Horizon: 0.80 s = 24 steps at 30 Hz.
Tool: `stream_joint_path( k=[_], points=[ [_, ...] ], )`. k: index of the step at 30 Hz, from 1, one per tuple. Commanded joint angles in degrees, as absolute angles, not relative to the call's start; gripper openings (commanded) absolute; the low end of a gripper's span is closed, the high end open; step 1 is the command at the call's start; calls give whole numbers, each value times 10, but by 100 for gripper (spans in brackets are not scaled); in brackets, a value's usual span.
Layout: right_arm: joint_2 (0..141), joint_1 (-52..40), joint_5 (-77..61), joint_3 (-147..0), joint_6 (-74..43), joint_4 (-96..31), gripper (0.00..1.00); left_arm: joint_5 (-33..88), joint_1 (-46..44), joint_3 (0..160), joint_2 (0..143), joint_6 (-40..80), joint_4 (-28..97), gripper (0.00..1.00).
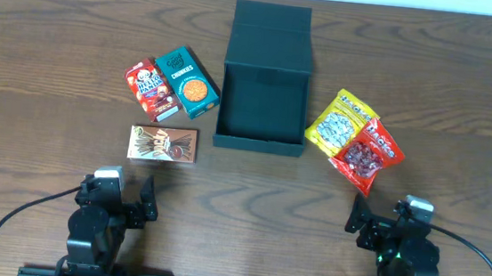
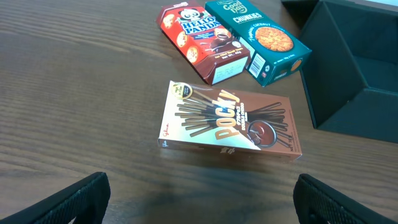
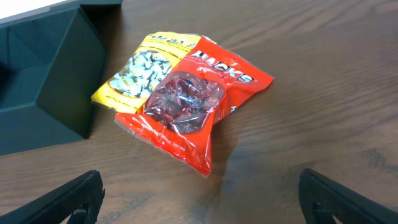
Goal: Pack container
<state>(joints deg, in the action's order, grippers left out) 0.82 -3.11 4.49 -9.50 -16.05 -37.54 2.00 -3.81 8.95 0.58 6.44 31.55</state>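
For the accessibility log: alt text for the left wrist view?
A Pocky box lies flat on the wood table. Behind it, a red Hello Panda box beside a teal Chunkies box; the dark container is at right, left pincer open below.

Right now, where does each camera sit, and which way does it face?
Overhead: above the wooden table, facing straight down; left claw and right claw show at bottom.
Left wrist: on the left arm, facing the brown Pocky box; open fingertips show.
Right wrist: on the right arm, facing the red candy bag; fingertips show.
Shared: all see the dark teal-green cardboard box.
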Motion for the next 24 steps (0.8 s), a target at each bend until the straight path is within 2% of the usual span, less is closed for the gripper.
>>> stream_joint_path(
  k=[1,24],
  points=[
    [3,-27,45,-90,-154,-375,99,19,-39,84,2,69,314,95],
    [3,-27,45,-90,-154,-375,99,41,-39,84,2,70,313,95]
  ],
)
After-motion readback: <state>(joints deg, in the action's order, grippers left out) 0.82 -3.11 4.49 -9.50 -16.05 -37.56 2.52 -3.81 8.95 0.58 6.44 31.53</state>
